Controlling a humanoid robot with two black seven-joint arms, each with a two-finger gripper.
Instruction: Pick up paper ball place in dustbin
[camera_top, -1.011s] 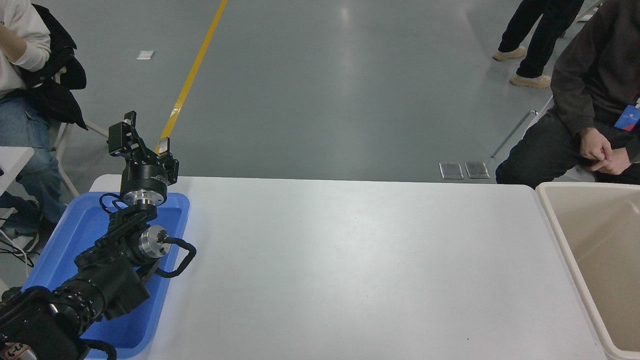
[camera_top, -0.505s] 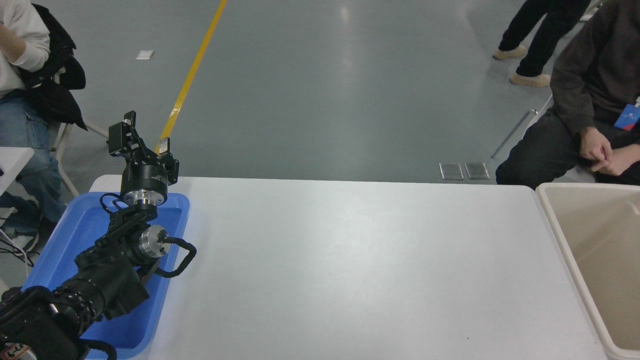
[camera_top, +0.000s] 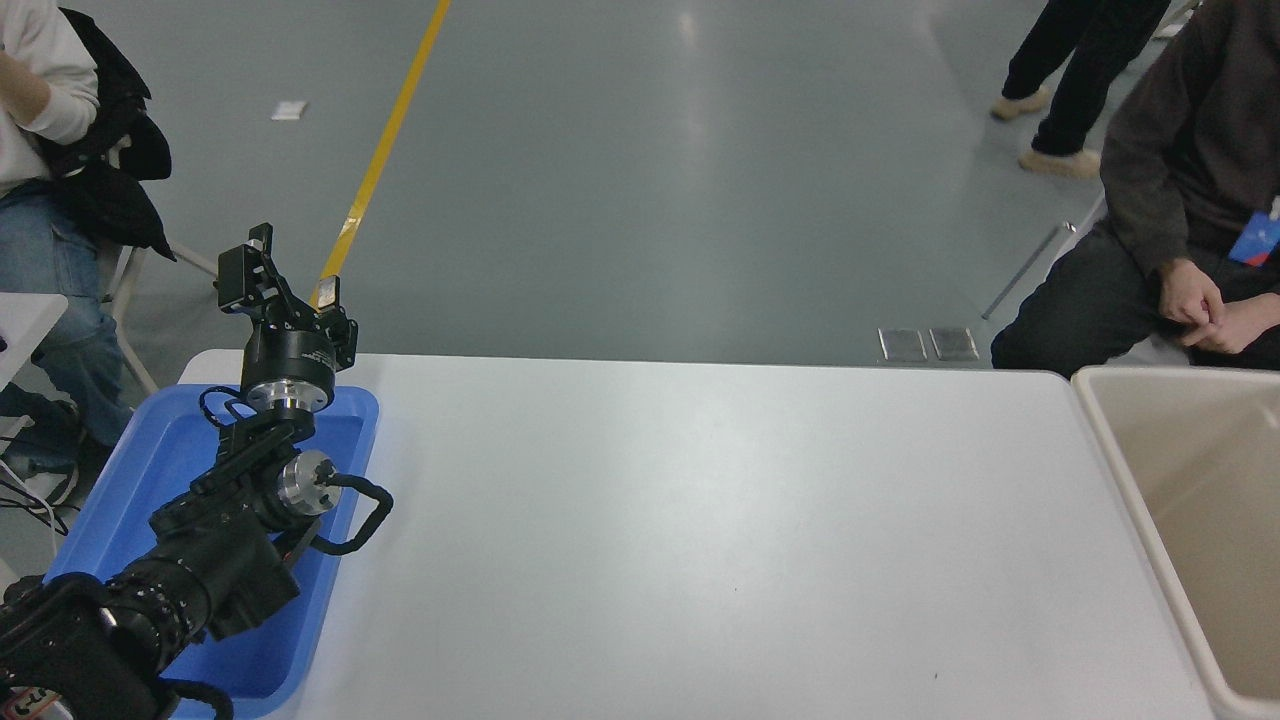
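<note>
The paper ball is not in view. The dustbin (camera_top: 1100, 440), a beige bin with a pale rim, stands at the table's right edge, cut off by the picture. My left arm is parked at the lower left over a blue tray, and its gripper (camera_top: 290, 275) is raised with its fingers apart and nothing between them. My right arm and gripper are out of view.
A shallow blue tray (camera_top: 130, 480) lies at the table's left end under my left arm. A person sits at the far right beside the dustbin, hands (camera_top: 1210, 310) clasped. Another person sits at the far left. The white table (camera_top: 720, 520) spans between tray and bin.
</note>
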